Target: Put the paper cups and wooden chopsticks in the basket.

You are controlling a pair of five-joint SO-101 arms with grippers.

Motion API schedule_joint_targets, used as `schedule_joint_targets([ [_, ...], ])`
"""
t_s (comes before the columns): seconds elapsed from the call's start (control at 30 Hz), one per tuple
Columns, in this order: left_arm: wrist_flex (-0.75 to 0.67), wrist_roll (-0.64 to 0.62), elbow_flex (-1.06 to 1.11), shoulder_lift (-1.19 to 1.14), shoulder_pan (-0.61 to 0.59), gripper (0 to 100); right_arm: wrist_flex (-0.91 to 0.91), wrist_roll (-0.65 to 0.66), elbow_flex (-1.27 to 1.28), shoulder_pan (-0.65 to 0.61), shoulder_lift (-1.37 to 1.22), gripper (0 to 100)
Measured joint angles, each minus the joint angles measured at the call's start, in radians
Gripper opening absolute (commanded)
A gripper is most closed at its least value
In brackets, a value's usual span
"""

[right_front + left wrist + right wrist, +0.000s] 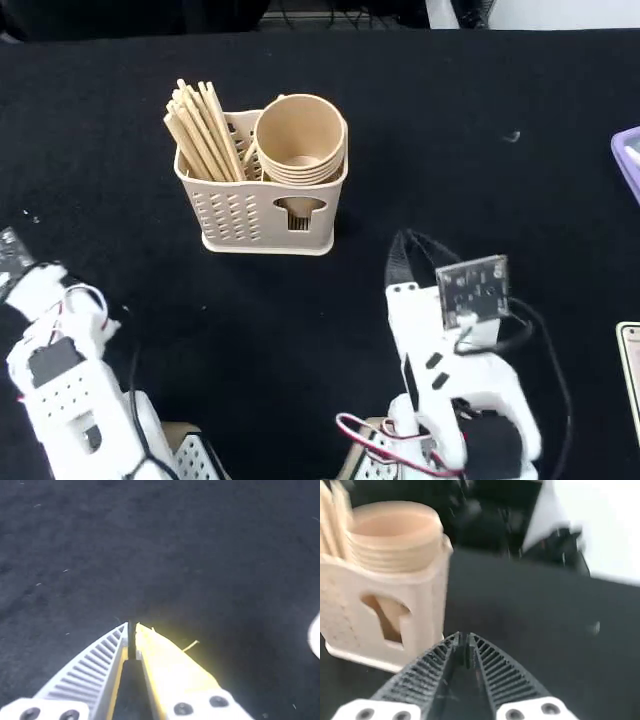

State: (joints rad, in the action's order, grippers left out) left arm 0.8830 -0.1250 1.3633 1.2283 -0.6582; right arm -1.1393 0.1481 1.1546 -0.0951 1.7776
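Paper cups and wooden chopsticks stand in the basket, upper left; left pincer and right pincer are pressed together

Left tool and right tool are closed.
Each one has its two tips pressed tight together, only the left one low over the surface.

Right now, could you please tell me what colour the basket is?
Beige basket, perforated walls; clearest in high view.
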Motion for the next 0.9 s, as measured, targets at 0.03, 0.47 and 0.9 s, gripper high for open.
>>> schedule_joint_targets([
  [0.03, 0.025, 0.017, 0.000, 0.043, 0.020, 3, -0.018, -0.005, 0.032, 0.018, 0.017, 1.1],
  [0.47, 0.199, 0.158, 0.144, 0.529, 0.275, 3, -0.107, -0.011, 0.276, 0.049, 0.025, 1.5],
  [0.9, 0.192, 0.232, 0.305, 0.592, 0.597, 3, -0.097, -0.011, 0.531, 0.075, 0.025, 1.5],
])
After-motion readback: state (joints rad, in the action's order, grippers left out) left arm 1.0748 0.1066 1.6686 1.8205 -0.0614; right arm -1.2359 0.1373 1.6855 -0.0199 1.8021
